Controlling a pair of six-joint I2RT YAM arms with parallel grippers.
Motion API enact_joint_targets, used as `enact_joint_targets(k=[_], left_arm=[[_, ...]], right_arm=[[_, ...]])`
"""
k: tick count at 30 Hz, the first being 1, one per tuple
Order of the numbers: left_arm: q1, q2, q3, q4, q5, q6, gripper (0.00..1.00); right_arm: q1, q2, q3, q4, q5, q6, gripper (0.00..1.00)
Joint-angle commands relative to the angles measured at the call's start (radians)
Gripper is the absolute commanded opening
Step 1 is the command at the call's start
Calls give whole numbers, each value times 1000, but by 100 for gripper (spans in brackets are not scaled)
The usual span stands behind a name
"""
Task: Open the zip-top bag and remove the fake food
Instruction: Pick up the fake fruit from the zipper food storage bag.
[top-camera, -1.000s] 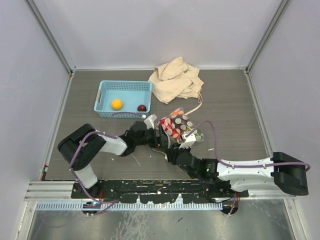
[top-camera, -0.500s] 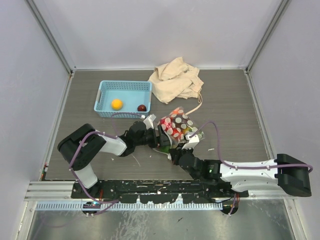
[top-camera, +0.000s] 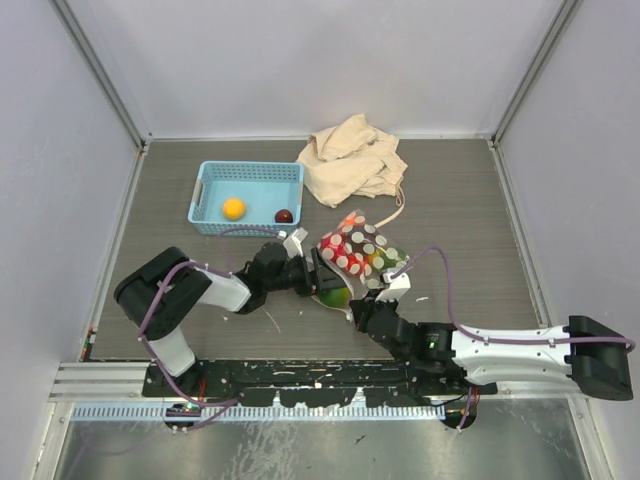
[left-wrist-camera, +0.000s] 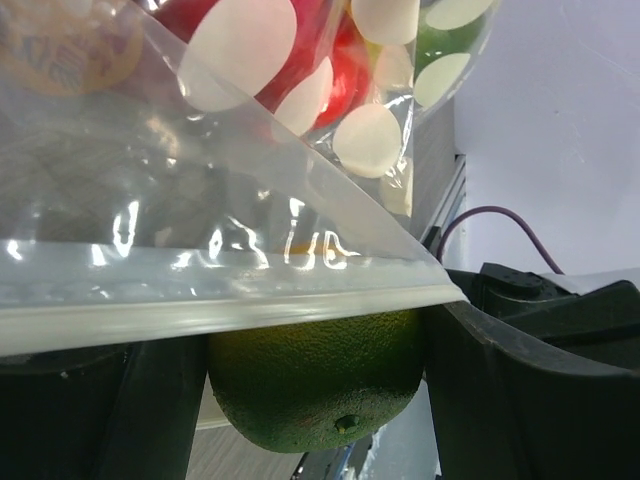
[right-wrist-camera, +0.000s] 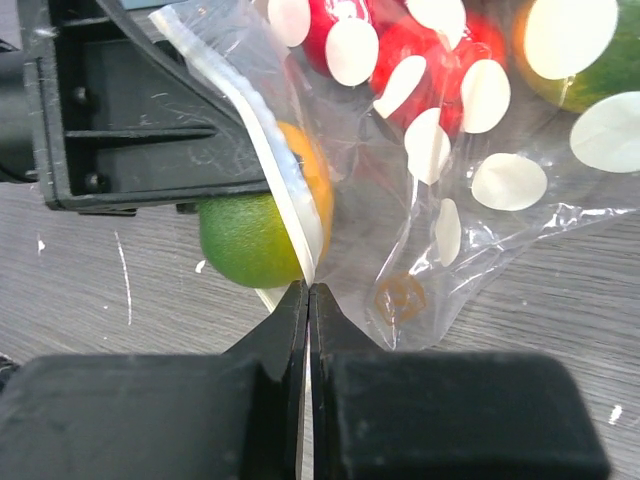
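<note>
The zip-top bag (top-camera: 362, 250), clear with white dots, lies mid-table holding red, green and orange fake food. My left gripper (top-camera: 327, 284) reaches in from the left and is shut on a green fruit (top-camera: 336, 296) at the bag's mouth. In the left wrist view that green fruit (left-wrist-camera: 312, 385) fills the gap between both fingers (left-wrist-camera: 505, 395), under the white zip strip (left-wrist-camera: 220, 305). My right gripper (right-wrist-camera: 308, 292) is shut on the edge of the zip strip (right-wrist-camera: 285, 190), next to the green fruit (right-wrist-camera: 238, 242). Red fruits (right-wrist-camera: 400, 45) show through the bag (right-wrist-camera: 470, 190).
A light blue basket (top-camera: 250, 168) at the back left holds an orange ball (top-camera: 233, 208) and a maroon one (top-camera: 284, 215). A beige cloth bag (top-camera: 352, 160) lies behind the zip-top bag. Grey walls close off three sides of the table.
My right gripper has shut on the bag's zip strip and drawn back toward the near right. The bag has stretched out and the green fruit now shows at its mouth.
</note>
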Motion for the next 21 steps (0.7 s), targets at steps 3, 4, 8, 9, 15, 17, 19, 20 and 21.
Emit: enact_joint_targets(k=[3,4,8,9,15,17,19,20,21], left_arm=[[13,-53,-24,102,37,-32,25],[13,-58,-29,102,37,-34,25],[14,-68,-39,138,64,-45,25],[13,-70,-37,143,83,-45,25],[14,-84,-52,131,118,-23,25],[13,-91,-61,129,121,-20,25],[13,-101,-65,120,121,-15,25],[14,-105,-66,112,120,-11,25],[13,-110,-66,106,120,-8,25]], right_arm=[[5,-56,14,-106,121,15,1],[5,-61,12,-107,122,11,1],[5,-53,20,-101,130,-6,1],[4,-45,24,-92,135,-20,1],[-15,-10,49,11,170,-137,1],[-51,-7,52,59,150,-170,1],[-107,3,55,103,99,-199,1],[-135,9,56,124,68,-214,1],[-173,16,57,148,29,-229,1]])
